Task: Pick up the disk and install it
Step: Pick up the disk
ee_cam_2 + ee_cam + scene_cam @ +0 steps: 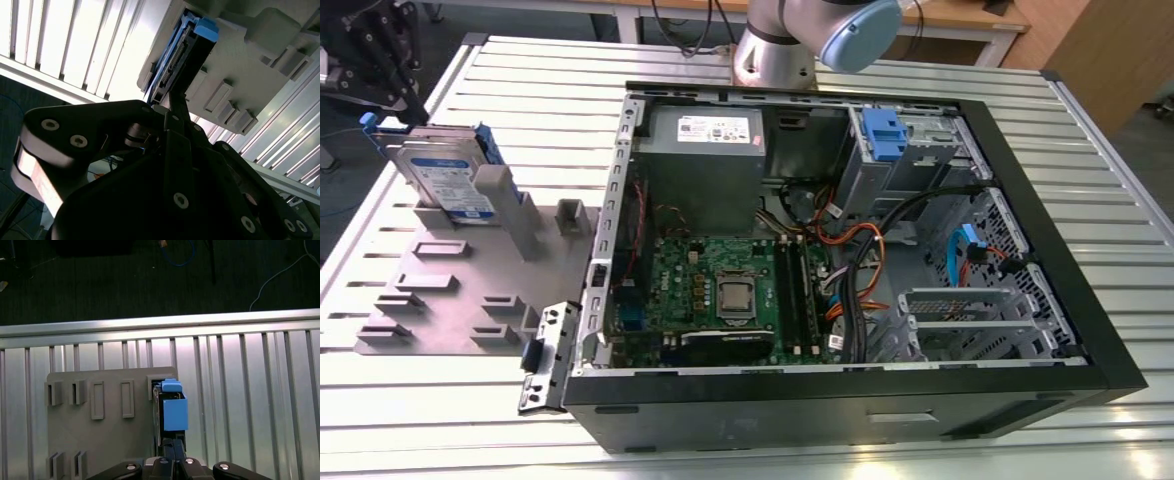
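Observation:
The disk (447,178) stands on edge in a slot at the far corner of a grey holder plate (454,290), at the exterior view's left. It is silver-grey with a white-and-blue label and blue rails. My black gripper (390,105) hangs just over the disk's upper far corner, close to the blue rail. In both wrist views the disk (182,55) (172,410) lies straight ahead of the gripper (175,102) (173,444), which reaches its near end. The disk still rests in the plate (110,440).
An open computer case (1067,300) lies on the slatted metal table (520,80), right of the plate. Inside are a motherboard (720,290), a grey power-supply box (707,130), loose cables and a drive cage with a blue-tabbed unit (881,135). The arm's base (781,45) stands behind the case.

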